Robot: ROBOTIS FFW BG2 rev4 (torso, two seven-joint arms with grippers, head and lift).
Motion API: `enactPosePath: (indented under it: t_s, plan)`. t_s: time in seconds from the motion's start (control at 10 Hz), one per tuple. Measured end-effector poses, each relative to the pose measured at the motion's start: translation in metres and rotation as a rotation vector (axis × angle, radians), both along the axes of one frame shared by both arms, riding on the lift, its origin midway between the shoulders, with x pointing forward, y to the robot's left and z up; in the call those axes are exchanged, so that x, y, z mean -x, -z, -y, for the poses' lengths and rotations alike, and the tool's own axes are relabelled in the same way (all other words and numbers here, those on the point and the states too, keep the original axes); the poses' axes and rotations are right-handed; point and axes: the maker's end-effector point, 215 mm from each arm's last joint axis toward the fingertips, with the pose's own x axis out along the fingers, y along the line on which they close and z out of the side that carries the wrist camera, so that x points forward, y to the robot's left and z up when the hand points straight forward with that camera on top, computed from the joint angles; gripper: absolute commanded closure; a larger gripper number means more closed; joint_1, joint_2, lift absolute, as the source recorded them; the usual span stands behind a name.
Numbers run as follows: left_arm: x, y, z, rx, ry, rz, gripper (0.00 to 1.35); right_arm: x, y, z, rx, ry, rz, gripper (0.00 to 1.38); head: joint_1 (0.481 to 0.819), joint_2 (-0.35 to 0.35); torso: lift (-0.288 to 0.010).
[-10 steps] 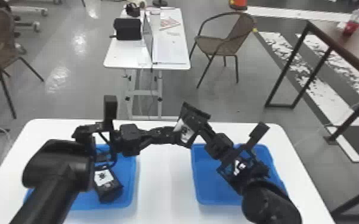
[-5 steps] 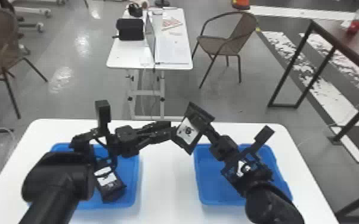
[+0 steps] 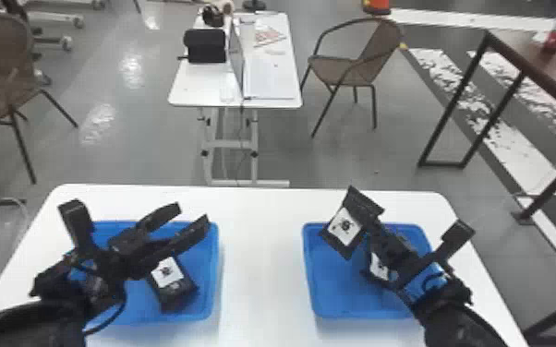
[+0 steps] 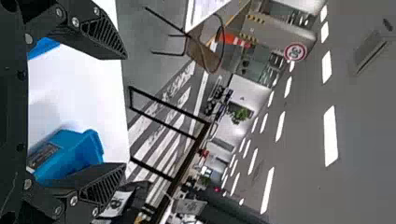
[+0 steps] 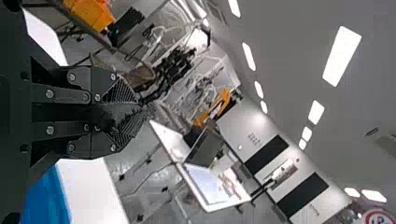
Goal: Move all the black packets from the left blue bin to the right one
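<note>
I have my left claw (image 3: 194,218) above the left bin (image 3: 214,277), its fingers spread with a gap between them. One packet (image 3: 175,290) lies in that bin, below the claw. My right claw (image 3: 370,225) is clamped on a second packet (image 3: 344,226), which sits tilted at its tips, above the right bin (image 3: 311,286). Beneath that claw I see a third packet (image 3: 378,267) in the right bin.

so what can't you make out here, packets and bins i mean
- Head view: the left part of the left bin, covered by the left arm.
- Head view: most of the packet in the right bin, behind the right arm.
- Right wrist view: most of a blue bin, cut off by the edge.
</note>
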Motion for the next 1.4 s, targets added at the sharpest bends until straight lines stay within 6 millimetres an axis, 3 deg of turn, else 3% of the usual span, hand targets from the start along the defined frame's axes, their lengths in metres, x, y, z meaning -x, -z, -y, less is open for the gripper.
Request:
enactPosePath:
  t_s: [0.1, 0.2, 0.3, 0.4, 0.6, 0.9, 1.1, 1.4]
  plan:
    - [0.006, 0.004, -0.023, 0.005, -0.049, -0.007, 0.18, 0.002, 0.026, 0.013, 0.020, 0.020, -0.054, 1.09, 0.695, -0.094, 0.000]
    - [0.011, 0.008, -0.041, 0.010, -0.091, -0.013, 0.18, 0.003, 0.049, 0.025, 0.052, 0.050, -0.098, 0.68, 0.695, -0.085, 0.000]
    - [0.013, 0.010, -0.051, 0.008, -0.118, -0.017, 0.18, 0.003, 0.069, 0.046, 0.112, 0.106, -0.143, 0.16, 0.695, -0.093, 0.000]
    - [0.015, 0.015, -0.055, 0.002, -0.132, -0.024, 0.18, 0.003, 0.076, 0.072, 0.184, 0.181, -0.158, 0.01, 0.695, -0.106, 0.000]
    - [0.020, 0.027, -0.063, -0.011, -0.149, -0.057, 0.19, 0.001, 0.044, 0.106, 0.195, 0.327, -0.080, 0.24, 0.695, -0.143, 0.000]
    - [0.032, 0.075, -0.073, -0.058, -0.171, -0.258, 0.19, 0.009, -0.016, 0.105, 0.105, 0.377, 0.064, 0.31, 0.695, -0.137, 0.000]
    - [0.046, 0.110, -0.074, -0.152, -0.158, -0.452, 0.21, 0.018, -0.019, 0.089, 0.059, 0.363, 0.067, 0.31, 0.695, -0.124, 0.000]
    - [0.046, 0.133, -0.086, -0.311, -0.136, -0.623, 0.22, 0.026, -0.008, 0.075, 0.004, 0.351, 0.045, 0.31, 0.695, -0.099, 0.000]
